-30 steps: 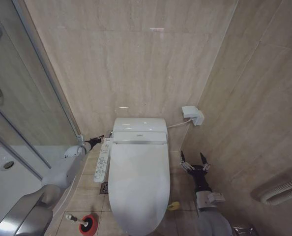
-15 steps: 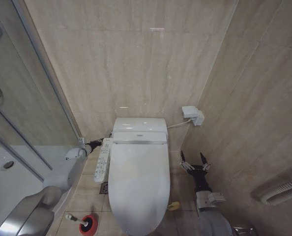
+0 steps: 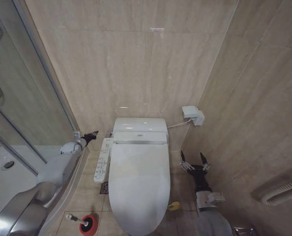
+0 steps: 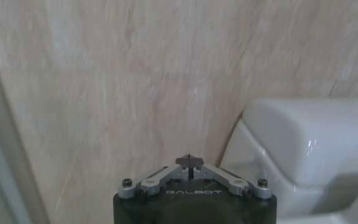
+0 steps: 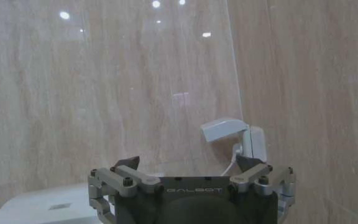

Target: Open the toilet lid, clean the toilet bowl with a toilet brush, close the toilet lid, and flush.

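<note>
Toilet lid [image 3: 138, 182] down, shut over the bowl. Left hand [image 3: 92, 135] pinched narrow, holding nothing, left of the tank. Right hand [image 3: 194, 162] spread wide, right of the toilet. Toilet brush [image 3: 83, 222] on floor, near left.

Even overhead light is washing the beige wall tiles [image 3: 136, 59]; ceiling lamps are glaring as spots in right wrist view; left wrist view is looking soft, blurred; toilet lid [image 3: 138, 182] is shining w/ mild gloss.

The head camera looks steeply down on the toilet lid [image 3: 138, 187], while both wrist cameras face the same back wall [image 3: 136, 59] up close.
</note>
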Controlling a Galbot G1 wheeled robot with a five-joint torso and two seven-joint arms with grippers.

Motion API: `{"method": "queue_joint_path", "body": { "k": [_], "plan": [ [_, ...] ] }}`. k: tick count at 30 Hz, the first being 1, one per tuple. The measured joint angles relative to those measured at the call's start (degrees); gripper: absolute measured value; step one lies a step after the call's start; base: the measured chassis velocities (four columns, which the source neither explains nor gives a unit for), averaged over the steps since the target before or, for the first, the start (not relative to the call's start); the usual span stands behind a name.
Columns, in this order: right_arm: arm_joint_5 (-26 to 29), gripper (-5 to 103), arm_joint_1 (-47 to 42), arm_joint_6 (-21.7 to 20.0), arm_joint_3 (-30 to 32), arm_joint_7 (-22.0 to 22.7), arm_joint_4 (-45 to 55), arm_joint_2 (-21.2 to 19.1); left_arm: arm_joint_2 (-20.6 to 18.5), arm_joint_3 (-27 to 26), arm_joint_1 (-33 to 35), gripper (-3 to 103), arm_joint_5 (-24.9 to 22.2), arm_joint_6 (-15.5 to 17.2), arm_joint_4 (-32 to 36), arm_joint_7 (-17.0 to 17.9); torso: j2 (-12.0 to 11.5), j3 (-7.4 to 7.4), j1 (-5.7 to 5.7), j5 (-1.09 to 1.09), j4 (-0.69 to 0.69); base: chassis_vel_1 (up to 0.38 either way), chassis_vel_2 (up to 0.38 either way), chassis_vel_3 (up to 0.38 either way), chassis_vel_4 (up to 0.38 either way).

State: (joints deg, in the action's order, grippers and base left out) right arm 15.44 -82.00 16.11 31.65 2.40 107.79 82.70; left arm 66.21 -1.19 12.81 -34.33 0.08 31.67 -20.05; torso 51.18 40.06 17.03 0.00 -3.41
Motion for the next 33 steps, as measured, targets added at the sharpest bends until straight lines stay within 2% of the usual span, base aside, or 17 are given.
{"method": "queue_joint_path", "body": {
  "k": [10,12,18,22,33],
  "plan": [
    [0.0,100,0.0,0.0,0.0,0.0,0.0,0.0,0.27,1.99,-1.29,0,1.06,-3.07,1.49,0.87,0.0,0.0,0.0,0.0,0.01,0.0,0.0,0.0,0.0],
    [0.0,100,0.0,0.0,0.0,0.0,0.0,0.0,0.08,2.36,-1.06,0,2.24,-4.24,3.54,3.64,0.0,0.0,0.0,0.01,0.01,0.0,0.0,0.0,0.0],
    [0.0,100,0.0,0.0,0.0,0.0,0.0,0.0,-0.23,2.8,-0.3,0,4.96,-4.4,5.84,9.52,0.0,0.0,0.0,-0.01,-0.01,0.0,0.0,0.0,0.0],
    [0.0,100,0.0,0.0,0.0,0.0,0.0,0.0,-0.55,2.79,-0.32,0,5.65,-4.42,6.13,10.54,0.0,0.0,0.0,-0.01,0.01,0.0,0.0,0.0,0.0],
    [0.0,100,0.0,0.0,0.0,0.0,0.0,0.0,-0.77,2.78,0.3,0,6.01,-5.17,6.68,10.36,0.0,0.01,0.02,0.0,0.0,-0.052,0.068,0.068,-0.063]
  ]
}}
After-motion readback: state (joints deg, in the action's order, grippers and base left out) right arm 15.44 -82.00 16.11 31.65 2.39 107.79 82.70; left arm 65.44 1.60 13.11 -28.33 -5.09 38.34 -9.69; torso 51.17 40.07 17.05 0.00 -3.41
